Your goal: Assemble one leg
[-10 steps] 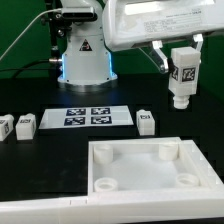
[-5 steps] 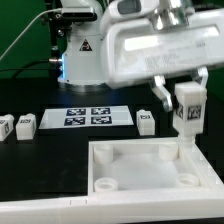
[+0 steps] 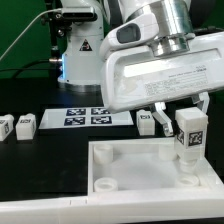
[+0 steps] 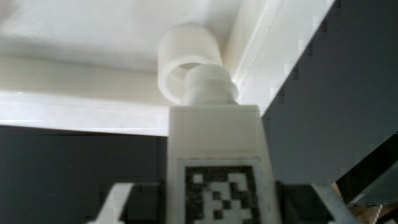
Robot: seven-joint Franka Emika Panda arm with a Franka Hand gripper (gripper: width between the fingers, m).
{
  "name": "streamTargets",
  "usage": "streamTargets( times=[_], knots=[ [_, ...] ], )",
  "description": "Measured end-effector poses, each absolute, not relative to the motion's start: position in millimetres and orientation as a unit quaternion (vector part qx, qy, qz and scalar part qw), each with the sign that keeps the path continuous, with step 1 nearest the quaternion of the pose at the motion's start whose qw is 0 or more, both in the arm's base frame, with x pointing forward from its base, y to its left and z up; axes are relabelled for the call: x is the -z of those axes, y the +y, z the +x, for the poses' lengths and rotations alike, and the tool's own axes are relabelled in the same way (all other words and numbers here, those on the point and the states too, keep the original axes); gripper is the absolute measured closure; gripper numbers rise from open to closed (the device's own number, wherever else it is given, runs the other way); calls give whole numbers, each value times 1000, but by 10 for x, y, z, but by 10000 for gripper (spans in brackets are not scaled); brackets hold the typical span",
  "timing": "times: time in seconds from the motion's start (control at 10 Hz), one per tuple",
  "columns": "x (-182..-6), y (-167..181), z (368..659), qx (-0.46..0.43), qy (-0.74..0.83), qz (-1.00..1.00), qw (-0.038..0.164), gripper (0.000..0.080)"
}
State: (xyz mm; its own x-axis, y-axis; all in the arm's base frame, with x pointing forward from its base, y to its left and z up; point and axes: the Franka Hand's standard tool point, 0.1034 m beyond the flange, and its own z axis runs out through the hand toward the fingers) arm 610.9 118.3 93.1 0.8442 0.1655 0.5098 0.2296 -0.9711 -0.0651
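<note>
Hanging upright, the small white plastic leg block [image 3: 190, 140] with a black-and-white square tag is pinched tight by the robot's two-finger gripper [image 3: 187, 120]; its round tip points down at a round corner socket [image 4: 192, 52] of the big white square tray [image 3: 140, 170], on the exterior view's right; three more small white blocks [image 3: 146, 121] and the flat white marker board [image 3: 88, 117] lie behind on the black table [image 3: 40, 165].

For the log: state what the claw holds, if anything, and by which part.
The claw holds one leg, pinched on two sides at its upper end; the peg end hangs free below.
</note>
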Motion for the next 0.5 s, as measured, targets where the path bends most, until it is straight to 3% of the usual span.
streamTargets(
  times=[0.5],
  knots=[
    [-850,1162,6136,258,-100,-959,62,508]
  ],
)
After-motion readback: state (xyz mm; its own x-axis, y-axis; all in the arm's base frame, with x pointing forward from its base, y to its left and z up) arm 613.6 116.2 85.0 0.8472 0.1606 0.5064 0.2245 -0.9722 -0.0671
